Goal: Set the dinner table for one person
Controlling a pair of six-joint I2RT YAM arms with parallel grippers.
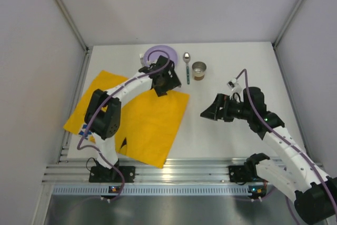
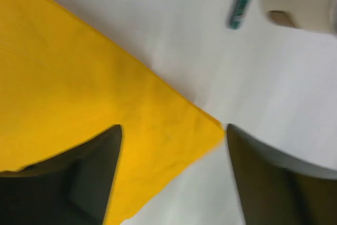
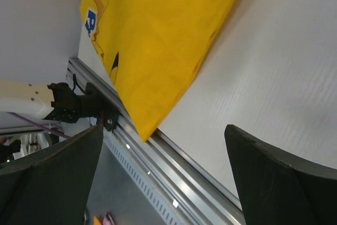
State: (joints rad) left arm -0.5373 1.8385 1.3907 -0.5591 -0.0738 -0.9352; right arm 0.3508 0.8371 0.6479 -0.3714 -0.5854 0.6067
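Dark fingers (image 2: 95,172) of the left gripper (image 2: 174,130) stand apart, pinching nothing, with the far corner of the yellow mat (image 2: 79,77) lying flat between them. The mat sits skewed on the left of the dinner table (image 1: 226,72), its near corner reaching the front rail (image 1: 179,171). If squaring it is the step, I'd drop low, nip only that corner and drag slowly (cloth folds easily), staying clear of the spoon (image 1: 186,64) and purple plate (image 1: 160,52) just beyond. The right gripper (image 1: 205,113) hangs wide open over bare tabletop.
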